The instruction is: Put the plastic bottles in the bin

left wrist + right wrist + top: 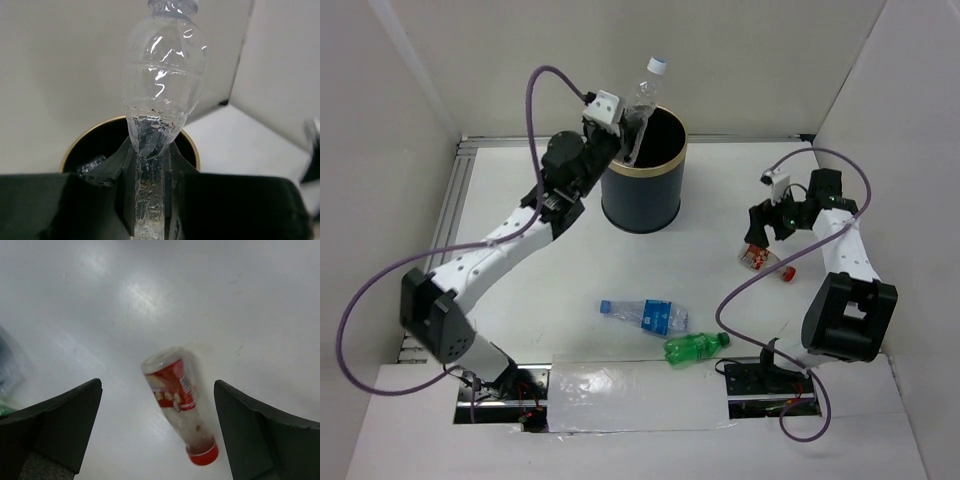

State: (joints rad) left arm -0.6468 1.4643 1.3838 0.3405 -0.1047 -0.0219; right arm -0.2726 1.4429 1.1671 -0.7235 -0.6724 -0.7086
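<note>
My left gripper [626, 140] [150, 185] is shut on the crushed lower end of a clear bottle [642, 100] [165, 75] with a white cap. It holds the bottle upright over the rear rim of the dark bin [643, 190] [90, 137]. Something clear glints inside the bin. A red-labelled bottle [760, 260] [175, 395] with a red cap lies on the table at the right. Above it my right gripper [765, 235] [157, 385] stands wide open, its fingers either side of the bottle and apart from it. A blue-labelled bottle [645, 315] and a green bottle [695, 347] lie in front.
White walls close in the table on the left, back and right. An aluminium rail [455, 200] runs along the left edge. A white sheet [630, 400] covers the near edge between the arm bases. Purple cables loop off both arms.
</note>
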